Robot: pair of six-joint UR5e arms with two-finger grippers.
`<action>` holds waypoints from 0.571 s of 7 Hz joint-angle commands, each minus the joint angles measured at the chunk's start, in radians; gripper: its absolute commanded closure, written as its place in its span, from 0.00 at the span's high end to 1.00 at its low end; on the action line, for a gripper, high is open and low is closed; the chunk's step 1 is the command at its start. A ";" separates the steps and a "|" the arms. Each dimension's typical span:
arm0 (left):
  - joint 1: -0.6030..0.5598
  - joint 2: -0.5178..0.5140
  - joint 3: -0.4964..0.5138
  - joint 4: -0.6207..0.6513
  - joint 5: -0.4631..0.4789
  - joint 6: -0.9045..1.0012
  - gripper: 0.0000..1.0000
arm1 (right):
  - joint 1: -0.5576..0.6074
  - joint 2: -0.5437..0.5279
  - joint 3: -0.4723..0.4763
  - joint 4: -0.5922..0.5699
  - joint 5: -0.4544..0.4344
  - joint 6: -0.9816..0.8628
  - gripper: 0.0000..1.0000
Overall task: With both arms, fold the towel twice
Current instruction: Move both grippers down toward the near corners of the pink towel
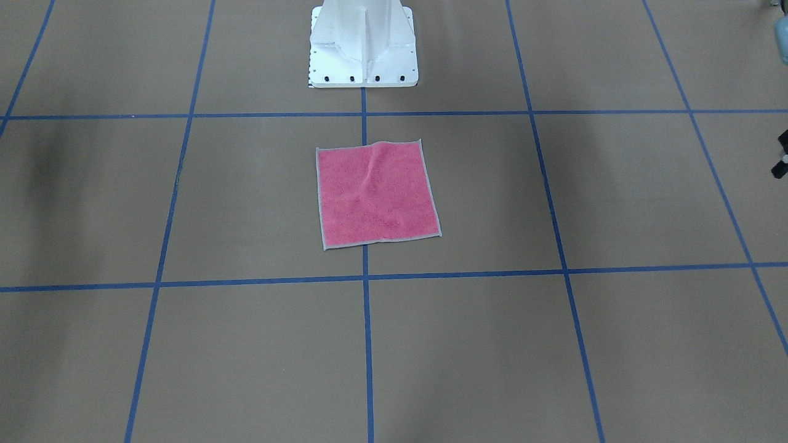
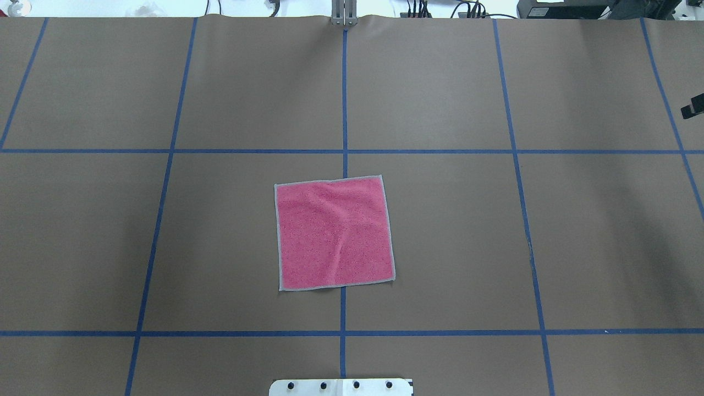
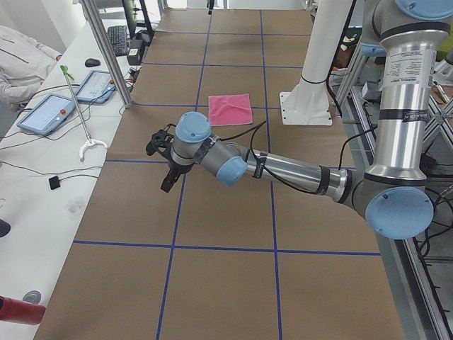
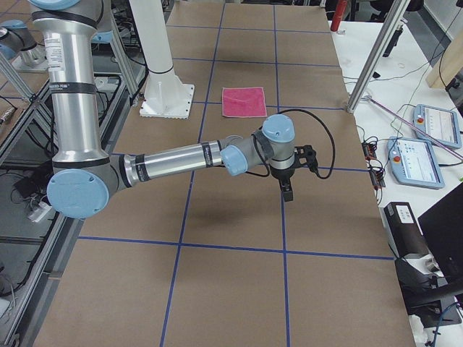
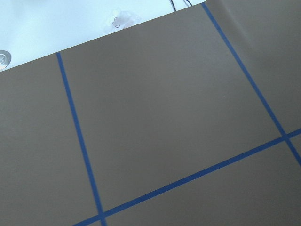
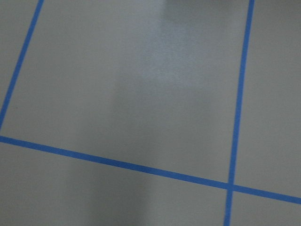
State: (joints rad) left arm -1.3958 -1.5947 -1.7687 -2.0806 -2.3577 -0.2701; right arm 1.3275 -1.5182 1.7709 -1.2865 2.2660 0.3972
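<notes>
The towel (image 1: 375,194) lies flat and unfolded on the brown table, pink-red face up, with a light grey edging and a small ridge across it. It also shows in the overhead view (image 2: 333,234) near the table's middle, just ahead of the base. The left arm reaches out high over the table in the exterior left view, and its gripper (image 3: 168,184) points down, far from the towel (image 3: 230,110). The right arm does the same in the exterior right view, with its gripper (image 4: 288,194) far from the towel (image 4: 244,101). Both grippers are open.
The white bolted pedestal base (image 1: 363,55) stands just behind the towel. Blue tape lines (image 2: 344,151) divide the brown table into squares. A side bench with tablets (image 3: 53,113) and cables runs along the table's far edge, with aluminium posts (image 4: 372,69) on it.
</notes>
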 commanded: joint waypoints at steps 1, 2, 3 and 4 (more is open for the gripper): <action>0.162 -0.033 -0.005 -0.143 0.009 -0.321 1.00 | -0.123 0.000 0.044 0.195 -0.011 0.361 1.00; 0.231 -0.043 -0.032 -0.174 0.015 -0.498 1.00 | -0.169 -0.002 0.067 0.238 -0.025 0.491 1.00; 0.324 -0.045 -0.094 -0.174 0.081 -0.697 1.00 | -0.215 -0.011 0.118 0.239 -0.066 0.593 1.00; 0.448 -0.050 -0.156 -0.174 0.172 -0.900 1.00 | -0.249 -0.014 0.168 0.239 -0.077 0.708 1.00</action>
State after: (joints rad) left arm -1.0801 -1.6386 -1.8560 -2.2488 -2.2753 -0.9307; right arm 1.1268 -1.5268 1.8812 -1.0575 2.2126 0.9624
